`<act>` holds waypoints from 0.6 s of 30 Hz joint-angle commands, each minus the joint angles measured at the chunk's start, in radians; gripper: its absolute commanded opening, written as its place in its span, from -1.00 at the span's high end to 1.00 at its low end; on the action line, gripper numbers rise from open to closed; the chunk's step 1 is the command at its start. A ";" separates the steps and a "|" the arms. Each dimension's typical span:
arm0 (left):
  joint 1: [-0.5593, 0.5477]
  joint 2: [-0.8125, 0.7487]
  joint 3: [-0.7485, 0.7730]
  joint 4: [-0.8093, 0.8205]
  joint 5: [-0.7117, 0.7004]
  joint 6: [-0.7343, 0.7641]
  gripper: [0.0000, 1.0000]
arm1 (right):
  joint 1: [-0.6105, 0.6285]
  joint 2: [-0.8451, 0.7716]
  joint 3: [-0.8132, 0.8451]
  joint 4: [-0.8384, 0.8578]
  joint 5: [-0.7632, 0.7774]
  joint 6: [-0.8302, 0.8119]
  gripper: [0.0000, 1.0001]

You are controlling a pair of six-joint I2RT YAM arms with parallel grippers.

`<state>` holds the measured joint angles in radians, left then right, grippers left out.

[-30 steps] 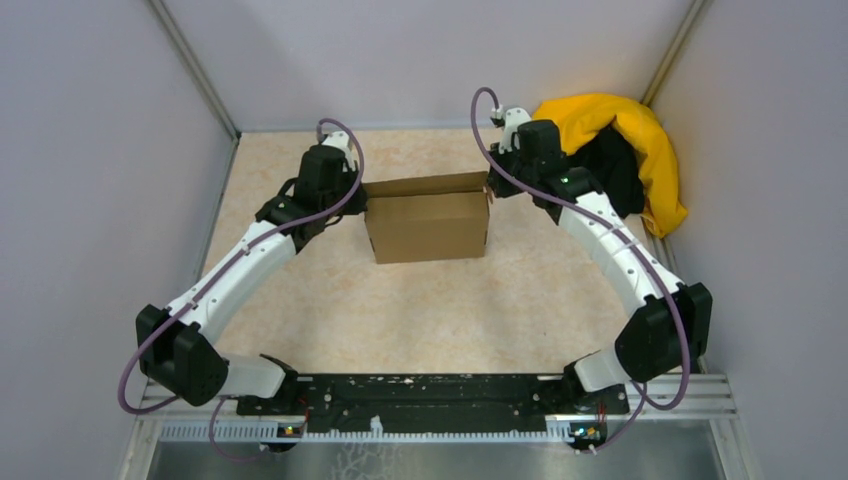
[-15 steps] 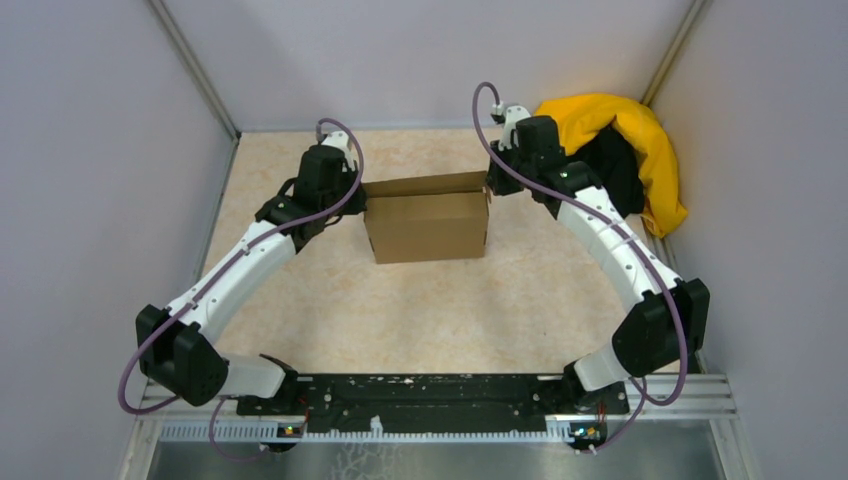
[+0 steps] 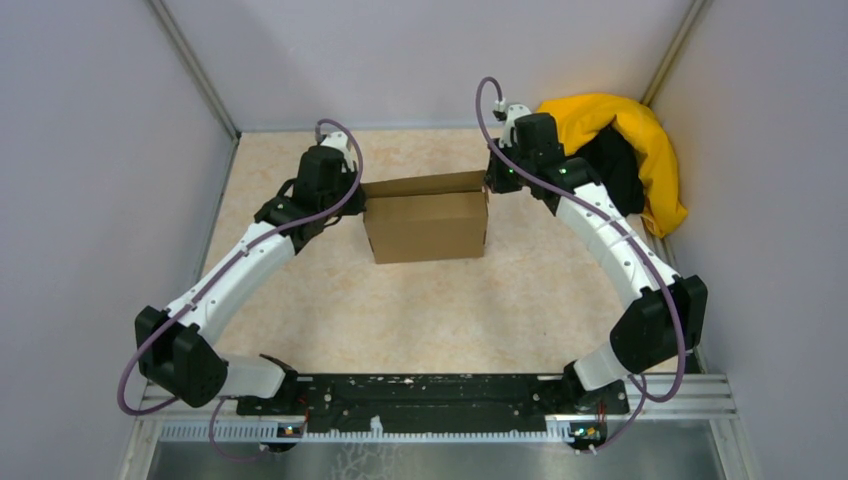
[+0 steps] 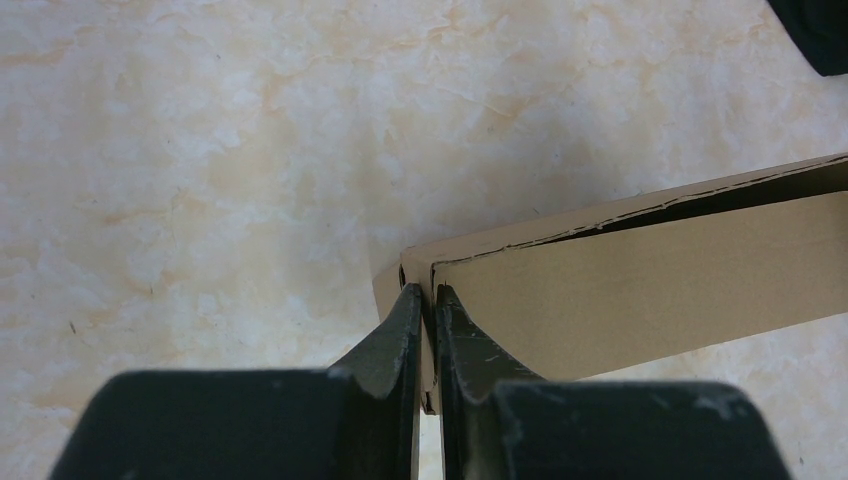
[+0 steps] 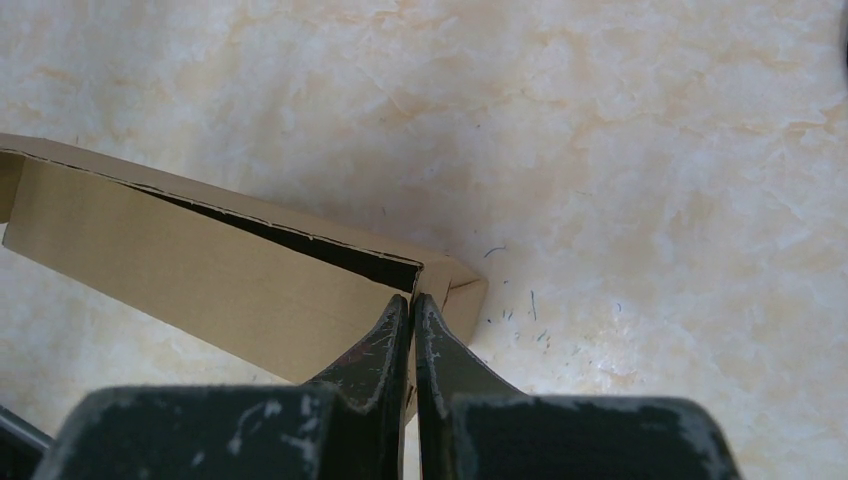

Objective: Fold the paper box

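The paper box (image 3: 425, 225) is plain brown cardboard, standing as a rectangular box mid-table with its lid (image 3: 425, 184) slightly raised along the back. My left gripper (image 3: 361, 193) is at its back left corner. In the left wrist view this gripper (image 4: 425, 290) is shut on the thin edge of the box's end wall (image 4: 650, 290). My right gripper (image 3: 489, 186) is at the back right corner. The right wrist view shows it (image 5: 412, 298) shut on the end wall's edge, beside the dark gap under the lid (image 5: 330, 247).
A yellow-and-black cloth heap (image 3: 625, 150) lies in the back right corner, close behind the right arm. Grey walls (image 3: 90, 150) close in the table on three sides. The marbled beige tabletop (image 3: 450, 310) stretches in front of the box.
The right wrist has edged slightly toward the back, still gripping the corner. The box and the left arm have barely moved.
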<state>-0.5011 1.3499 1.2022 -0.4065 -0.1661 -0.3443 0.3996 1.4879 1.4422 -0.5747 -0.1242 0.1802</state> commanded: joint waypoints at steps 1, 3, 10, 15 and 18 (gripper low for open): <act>-0.027 -0.001 -0.018 0.022 0.129 -0.038 0.78 | 0.050 0.007 0.048 0.043 -0.170 0.066 1.00; -0.029 -0.001 -0.018 0.021 0.129 -0.038 0.78 | 0.050 0.004 0.045 0.047 -0.170 0.071 1.00; -0.032 0.001 -0.021 0.021 0.129 -0.039 0.78 | 0.050 0.006 0.053 0.046 -0.170 0.087 1.00; -0.032 0.005 -0.020 0.023 0.131 -0.039 0.78 | 0.050 0.013 0.063 0.044 -0.175 0.102 1.00; -0.032 0.007 -0.015 0.024 0.128 -0.035 0.78 | 0.050 0.019 0.078 0.034 -0.175 0.106 1.00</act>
<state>-0.5011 1.3479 1.1995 -0.4061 -0.1677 -0.3443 0.3992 1.4891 1.4471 -0.5789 -0.1238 0.2291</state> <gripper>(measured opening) 0.117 0.007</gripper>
